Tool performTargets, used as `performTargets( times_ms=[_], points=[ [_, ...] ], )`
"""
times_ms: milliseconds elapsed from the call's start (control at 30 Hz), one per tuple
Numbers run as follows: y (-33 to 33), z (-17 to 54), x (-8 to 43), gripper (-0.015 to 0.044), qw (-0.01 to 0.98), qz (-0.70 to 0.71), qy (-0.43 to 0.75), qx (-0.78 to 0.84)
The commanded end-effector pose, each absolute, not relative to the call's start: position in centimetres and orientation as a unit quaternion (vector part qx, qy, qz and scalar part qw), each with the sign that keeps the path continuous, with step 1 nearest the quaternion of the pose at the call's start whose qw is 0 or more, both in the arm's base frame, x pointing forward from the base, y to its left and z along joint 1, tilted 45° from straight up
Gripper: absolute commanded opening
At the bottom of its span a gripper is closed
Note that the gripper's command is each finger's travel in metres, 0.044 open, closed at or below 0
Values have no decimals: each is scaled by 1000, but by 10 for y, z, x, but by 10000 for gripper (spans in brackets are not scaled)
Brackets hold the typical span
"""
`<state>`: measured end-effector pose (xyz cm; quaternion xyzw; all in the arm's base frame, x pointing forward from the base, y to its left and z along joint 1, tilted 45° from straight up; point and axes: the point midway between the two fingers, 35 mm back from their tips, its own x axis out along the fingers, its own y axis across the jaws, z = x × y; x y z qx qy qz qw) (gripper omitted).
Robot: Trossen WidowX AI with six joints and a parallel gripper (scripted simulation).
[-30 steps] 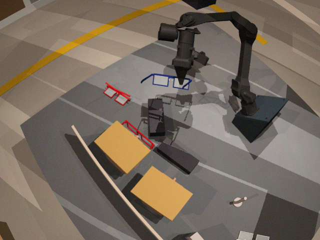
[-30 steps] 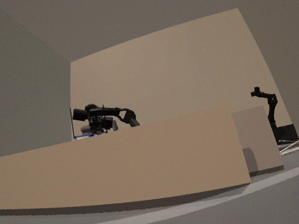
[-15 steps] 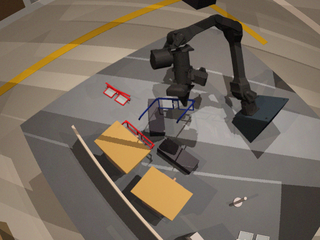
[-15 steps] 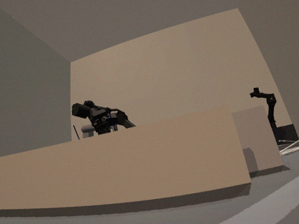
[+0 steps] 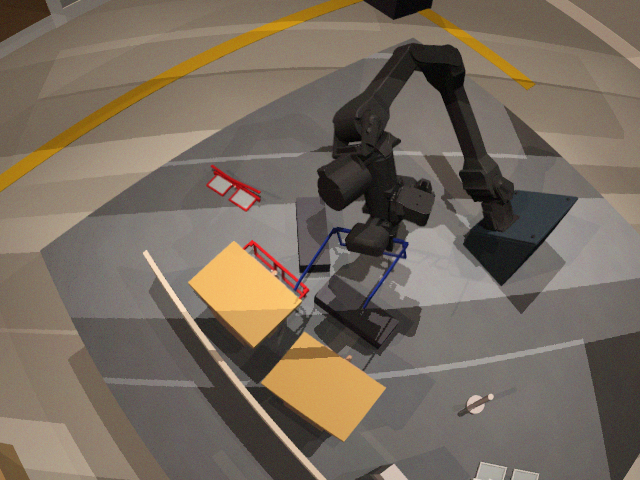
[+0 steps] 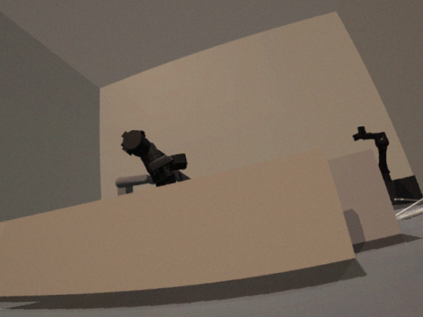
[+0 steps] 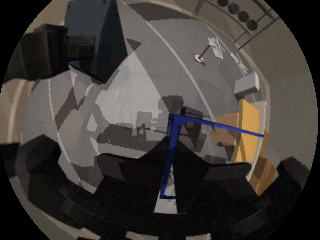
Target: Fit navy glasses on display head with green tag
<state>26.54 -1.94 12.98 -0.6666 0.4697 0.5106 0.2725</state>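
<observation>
The navy glasses (image 5: 316,259) (image 7: 177,121) are held off the table, lenses nearest my gripper (image 5: 376,249) (image 7: 169,139), which is shut on their front frame. The temples reach toward the two heads in the top view. One yellow-topped head (image 5: 242,291) has red glasses (image 5: 279,268) on its face. The other yellow-topped head (image 5: 325,387) shows a small nose (image 5: 348,357) and no glasses; a gap separates it from the navy temple tips in that view. No green tag is visible. In the exterior view a beige board (image 6: 153,239) hides both heads.
Two dark blocks (image 5: 312,232) (image 5: 351,312) lie near and below the held glasses. Folded red glasses (image 5: 242,199) lie at the left. The board's top edge (image 5: 222,361) runs behind the heads. A small white post (image 5: 475,404) stands at the right; white-framed glasses (image 5: 491,472) are at the bottom.
</observation>
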Motion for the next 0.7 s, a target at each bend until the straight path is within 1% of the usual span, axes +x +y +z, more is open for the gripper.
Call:
performTargets(
  times_ms=[0,367,667],
  points=[
    [-8,113,266,0,257,496,503,-660],
    [21,70,263,0,215,426,576,-664],
    [42,42,256,0,186,351,606,-689]
  ],
)
